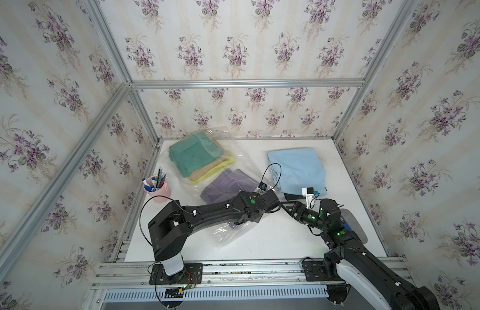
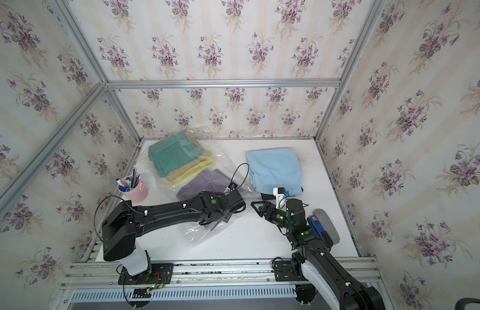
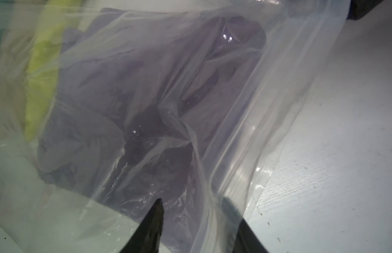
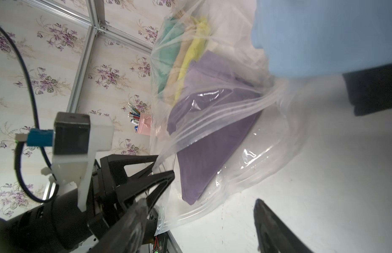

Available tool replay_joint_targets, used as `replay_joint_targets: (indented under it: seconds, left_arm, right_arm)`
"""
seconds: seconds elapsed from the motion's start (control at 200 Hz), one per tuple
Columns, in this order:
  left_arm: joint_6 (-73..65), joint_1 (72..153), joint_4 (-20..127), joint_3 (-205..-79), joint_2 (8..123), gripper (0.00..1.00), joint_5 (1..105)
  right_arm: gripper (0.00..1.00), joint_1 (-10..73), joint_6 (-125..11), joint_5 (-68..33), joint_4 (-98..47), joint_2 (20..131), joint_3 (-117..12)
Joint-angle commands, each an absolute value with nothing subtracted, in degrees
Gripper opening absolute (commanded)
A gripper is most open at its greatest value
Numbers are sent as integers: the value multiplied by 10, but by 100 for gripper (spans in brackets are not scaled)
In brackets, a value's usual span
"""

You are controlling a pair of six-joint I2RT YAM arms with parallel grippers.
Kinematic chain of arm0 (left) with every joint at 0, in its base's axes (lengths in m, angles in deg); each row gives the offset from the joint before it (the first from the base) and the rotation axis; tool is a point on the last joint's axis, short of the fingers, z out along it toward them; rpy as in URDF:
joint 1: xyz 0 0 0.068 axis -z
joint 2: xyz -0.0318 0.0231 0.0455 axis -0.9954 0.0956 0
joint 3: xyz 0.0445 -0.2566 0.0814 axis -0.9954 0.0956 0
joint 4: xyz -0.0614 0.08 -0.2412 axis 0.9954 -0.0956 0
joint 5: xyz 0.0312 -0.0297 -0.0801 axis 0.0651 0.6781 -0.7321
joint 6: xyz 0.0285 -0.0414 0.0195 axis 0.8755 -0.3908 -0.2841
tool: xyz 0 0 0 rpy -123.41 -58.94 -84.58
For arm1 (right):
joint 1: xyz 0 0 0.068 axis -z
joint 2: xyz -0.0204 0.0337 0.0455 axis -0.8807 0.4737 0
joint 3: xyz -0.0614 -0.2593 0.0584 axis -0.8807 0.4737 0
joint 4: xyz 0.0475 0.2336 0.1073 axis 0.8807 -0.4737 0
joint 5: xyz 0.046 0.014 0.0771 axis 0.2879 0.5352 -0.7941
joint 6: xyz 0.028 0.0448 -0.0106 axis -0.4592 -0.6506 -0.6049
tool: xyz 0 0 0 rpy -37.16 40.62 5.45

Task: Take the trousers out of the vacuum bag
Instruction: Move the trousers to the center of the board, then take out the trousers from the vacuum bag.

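Trousers are partly out, as I judge it. In both top views the light blue pair [image 1: 296, 167] lies on the table [image 1: 273, 241] beside the vacuum bag [image 1: 233, 236], and a dark grey pair [image 1: 290, 196] peeps from under its near edge. Inside the bag sit the teal, tan and yellow stack [image 1: 198, 158], far back near the pink cup [image 1: 157, 189], and the purple pair [image 1: 228, 185] nearer the mouth. My left arm [image 1: 212, 212] lies across the bag's near end, and its wrist hides what the jaws do. My right gripper [image 1: 283, 206] hangs just beside the mouth, above bare table.

From my left wrist, the left gripper [image 3: 190, 223] straddles the bag's clear lip. One fingertip is over the film and one is blurred beneath it, with purple cloth just beyond. There is a gap between the tips, so I cannot tell whether they truly bite.

From my right wrist, my right jaws stand wide apart with nothing between them. The zip-seal band crosses over the purple pair, and my left jaws sit at the lip's corner.

I judge the step to be opening the mouth for the purple pair. Next, my left must clamp the lip and raise it. Then my right slides in low, pinches the purple fold and not the film, and draws it out toward the blue pair.
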State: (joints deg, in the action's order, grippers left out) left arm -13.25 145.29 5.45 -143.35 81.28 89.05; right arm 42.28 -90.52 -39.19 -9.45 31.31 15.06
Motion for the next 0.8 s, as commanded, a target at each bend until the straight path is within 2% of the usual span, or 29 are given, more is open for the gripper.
replay_joint_targets:
  seconds: [0.0, 0.075, 0.315, 0.5, 0.764, 0.794]
  left_arm:
    - [-139, 1448, 59, -1439, 810, 25, 902]
    - [-139, 1446, 58, -1444, 810, 16, 905]
    - [-139, 1439, 58, -1446, 807, 3, 904]
    - [-134, 1437, 67, -1443, 800, 0, 895]
    - [-129, 1436, 76, -1435, 793, 0, 889]
    - [-128, 1435, 76, -1435, 793, 0, 888]
  right_arm:
    - [70, 391, -939, -346, -17, 342, 153]
    - [65, 364, -958, -310, 10, 373, 154]
    - [53, 317, -985, -223, 85, 493, 143]
    - [47, 313, -993, -209, 160, 586, 121]
    - [44, 314, -997, -173, 176, 690, 69]
    - [44, 291, -998, -165, 171, 699, 63]
